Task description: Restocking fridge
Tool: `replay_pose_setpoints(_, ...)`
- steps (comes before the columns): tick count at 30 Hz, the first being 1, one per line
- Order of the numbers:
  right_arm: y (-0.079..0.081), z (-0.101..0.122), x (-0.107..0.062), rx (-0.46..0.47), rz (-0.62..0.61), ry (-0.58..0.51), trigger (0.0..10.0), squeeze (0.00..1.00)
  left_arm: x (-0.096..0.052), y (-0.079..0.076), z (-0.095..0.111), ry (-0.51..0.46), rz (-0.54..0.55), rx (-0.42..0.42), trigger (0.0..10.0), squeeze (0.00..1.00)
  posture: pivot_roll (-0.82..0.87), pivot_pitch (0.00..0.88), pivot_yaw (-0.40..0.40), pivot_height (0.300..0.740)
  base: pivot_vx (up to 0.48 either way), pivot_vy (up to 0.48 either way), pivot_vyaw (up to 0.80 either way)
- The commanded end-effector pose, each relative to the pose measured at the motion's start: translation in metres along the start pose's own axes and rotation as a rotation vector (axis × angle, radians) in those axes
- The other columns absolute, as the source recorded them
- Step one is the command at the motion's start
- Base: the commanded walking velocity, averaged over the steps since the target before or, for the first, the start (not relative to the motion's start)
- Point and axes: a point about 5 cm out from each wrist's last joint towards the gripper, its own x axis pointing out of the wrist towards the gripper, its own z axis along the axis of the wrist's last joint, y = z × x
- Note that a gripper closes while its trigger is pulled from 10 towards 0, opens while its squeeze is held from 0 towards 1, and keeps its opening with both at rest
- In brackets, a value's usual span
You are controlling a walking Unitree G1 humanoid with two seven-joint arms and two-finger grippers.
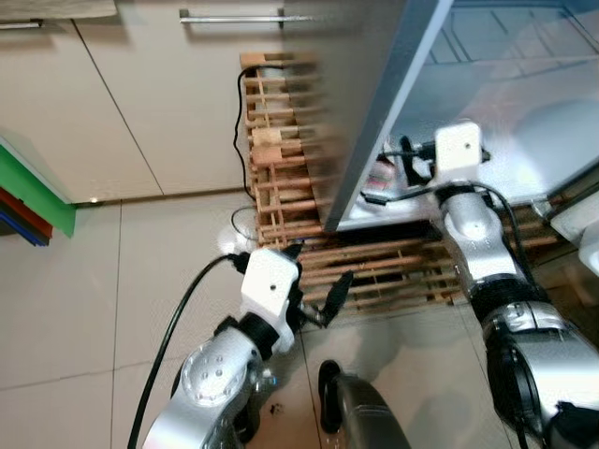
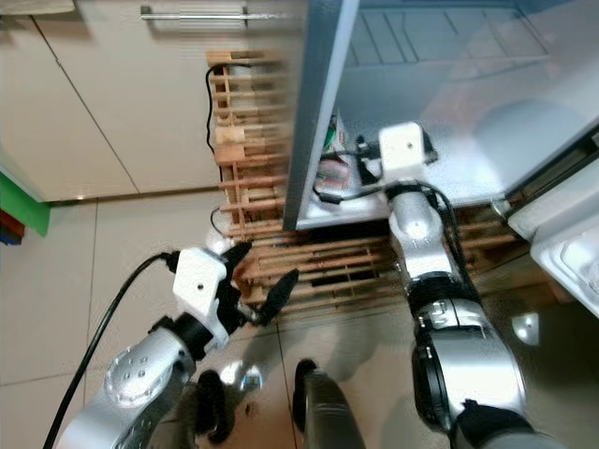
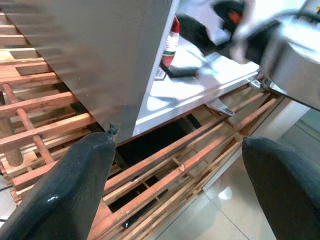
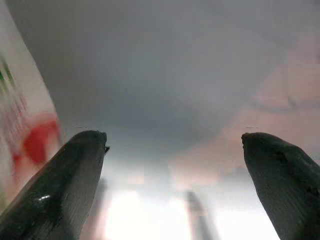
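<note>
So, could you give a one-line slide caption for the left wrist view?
Open left tool above wooden rack, facing the fridge door edge.

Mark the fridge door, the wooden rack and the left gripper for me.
fridge door [image 1: 374, 103], left eye view, on its grey outer face.
wooden rack [image 1: 281, 150], left eye view, on the slats left of the door.
left gripper [image 1: 318, 281], left eye view, midway between the open fingertips.
</note>
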Motion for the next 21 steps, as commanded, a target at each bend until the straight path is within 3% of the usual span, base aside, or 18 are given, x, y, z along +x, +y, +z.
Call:
replay_pose_setpoints(1,-0.013,-0.008,-0.014,-0.028,-0.065,0.022,10.0,0.0,0.001,-0.005,-0.003,0.006,-0.013,-0.016,10.0,0.0,-0.1,0.303,-0.112,0.74,0.0,0.0,0.0)
replay_pose_setpoints(2,-0.017,-0.011,-0.024,-0.047,-0.097,0.02,10.0,0.0,0.002,-0.006,-0.003,0.003,-0.014,-0.016,10.0,0.0,-0.11,0.298,-0.115,0.74,0.0,0.0,0.0)
replay_pose_setpoints(3,-0.017,-0.011,-0.024,-0.047,-0.097,0.02,10.0,0.0,0.002,-0.006,-0.003,0.003,-0.014,-0.016,10.0,0.0,-0.11,0.298,-0.115,0.74,0.0,0.0,0.0)
replay_pose_setpoints(4,-0.023,-0.01,-0.042,-0.055,-0.147,0.009,10.0,0.0,0.004,-0.006,-0.003,-0.001,-0.015,-0.021,10.0,0.0,-0.12,0.295,-0.114,0.74,0.0,0.0,0.0)
replay_pose_setpoints(6,-0.022,-0.009,-0.05,-0.04,-0.162,0.009,10.0,0.0,0.004,-0.006,-0.004,-0.002,-0.017,-0.028,10.0,0.0,-0.12,0.293,-0.113,0.74,0.0,0.0,0.0)
replay_pose_setpoints(9,-0.005,-0.01,-0.062,0.066,-0.103,0.043,10.0,0.0,0.005,-0.009,-0.004,-0.001,-0.036,-0.046,10.0,0.0,-0.13,0.29,-0.105,0.74,0.0,0.0,0.0)
replay_pose_setpoints(10,0.004,-0.012,-0.062,0.124,-0.061,0.06,10.0,0.0,0.005,-0.01,-0.005,0.002,-0.051,-0.046,10.0,0.0,-0.13,0.289,-0.103,0.74,0.0,0.0,0.0)
replay_pose_setpoints(11,0.004,-0.012,-0.062,0.124,-0.061,0.06,10.0,0.0,0.005,-0.01,-0.005,0.002,-0.051,-0.046,10.0,0.0,-0.13,0.289,-0.103,0.74,0.0,0.0,0.0)
replay_pose_setpoints(12,0.015,-0.015,-0.057,0.197,-0.011,0.099,10.0,0.0,0.005,-0.015,-0.005,0.01,-0.096,-0.04,10.0,0.0,-0.12,0.288,-0.1,0.74,0.0,0.0,0.0)
replay_pose_setpoints(17,0.023,-0.01,-0.044,0.285,0.01,0.149,10.0,0.0,0.005,-0.016,-0.005,0.013,-0.114,-0.033,10.0,0.0,-0.12,0.29,-0.099,0.74,0.0,0.0,0.0)
replay_pose_setpoints(21,0.026,-0.005,-0.038,0.291,0.021,0.15,10.0,0.0,0.004,-0.015,-0.005,0.014,-0.107,-0.032,10.0,0.0,-0.12,0.29,-0.099,0.74,0.0,0.0,0.0)
